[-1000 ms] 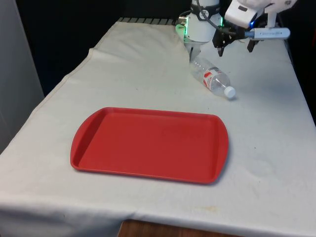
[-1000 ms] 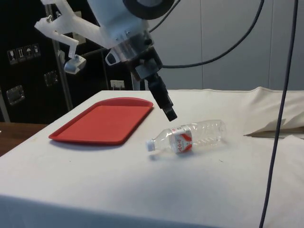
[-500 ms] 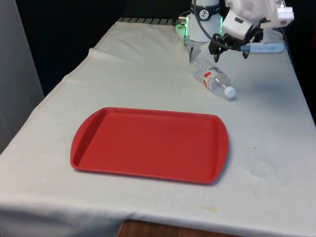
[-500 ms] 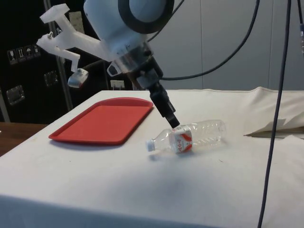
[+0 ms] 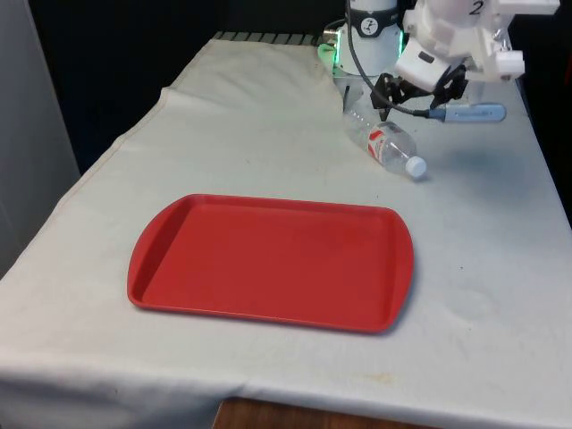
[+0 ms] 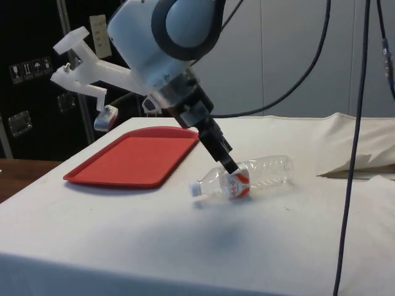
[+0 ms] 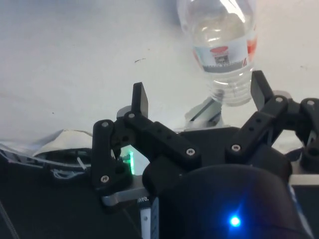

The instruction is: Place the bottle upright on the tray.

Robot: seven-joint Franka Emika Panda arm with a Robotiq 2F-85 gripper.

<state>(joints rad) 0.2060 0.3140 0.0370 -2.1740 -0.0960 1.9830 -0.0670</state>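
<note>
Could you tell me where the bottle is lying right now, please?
The bottle lies on its side on the white cloth beyond the red tray, towards the front view's right, its cap pointing to the front right, past the tray's right side, with the open gripper just above it.

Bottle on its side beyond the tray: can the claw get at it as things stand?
Probably yes. The claw is open just above the bottle, which lies alone on the cloth, apart from the tray; nothing blocks it.

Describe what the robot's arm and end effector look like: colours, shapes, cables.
The arm is glossy white with rounded segments and a dark ring at one joint. Black cables loop from it. The end effector is black, with two slim, flat-tipped fingers on bolted linkages.
</note>
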